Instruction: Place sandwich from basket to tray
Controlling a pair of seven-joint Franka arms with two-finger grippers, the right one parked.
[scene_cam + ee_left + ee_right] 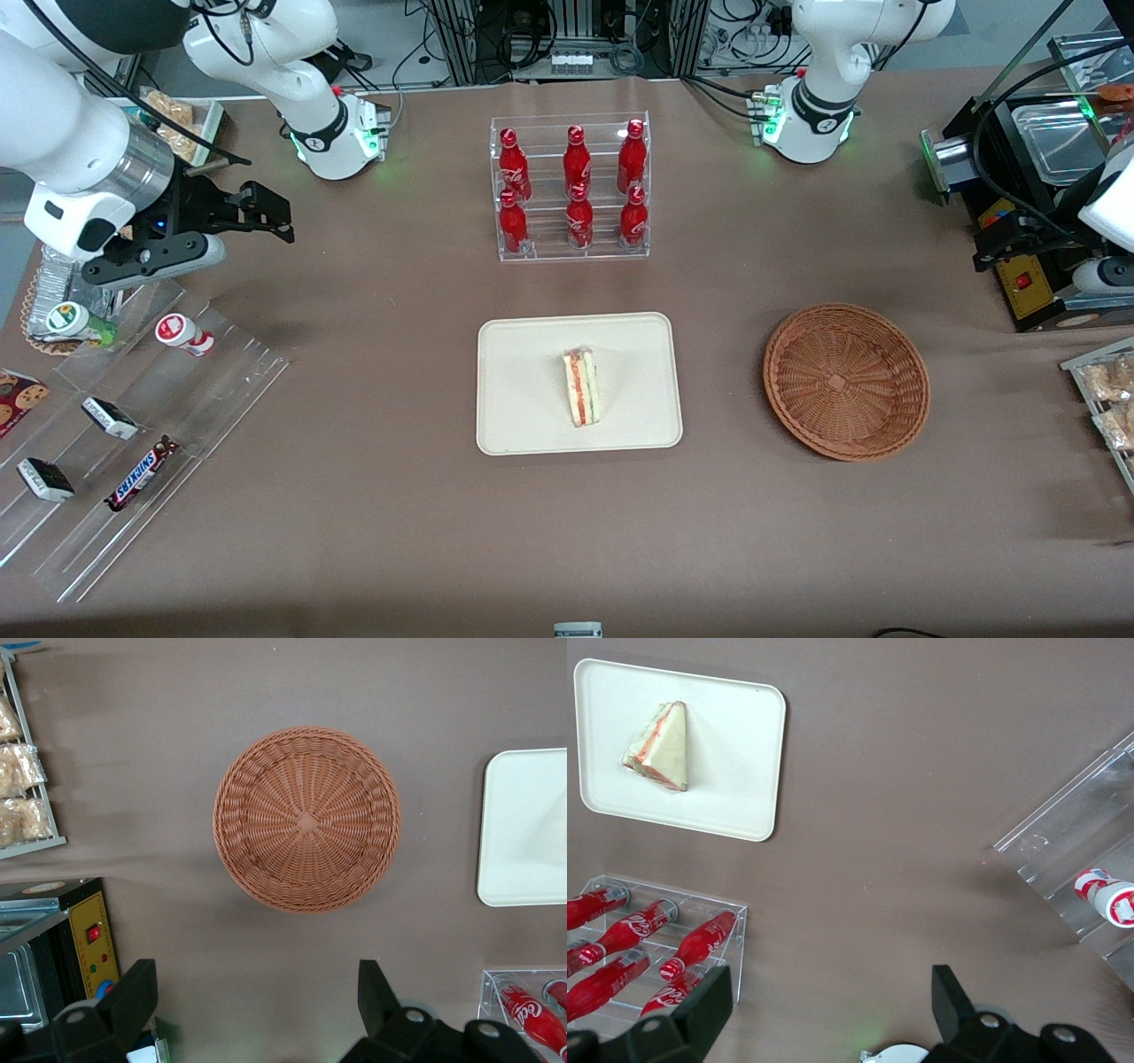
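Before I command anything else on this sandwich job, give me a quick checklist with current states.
1. Sandwich on tray: ok, resting on it near the middle.
2. Basket holds nothing: ok.
3. Left tool beside the oven, away from the tray: ok.
4. Tool fingers open, nothing between them: ok.
5. Bottle rack undisturbed, six bottles upright: ok.
6. Sandwich stable on the tray: cannot tell.

basket (846, 381) brown woven | tray (532, 390) cream | tool (257, 997) black

Sandwich (582, 386) on tray (523, 416), claw (257, 1003) beside oven
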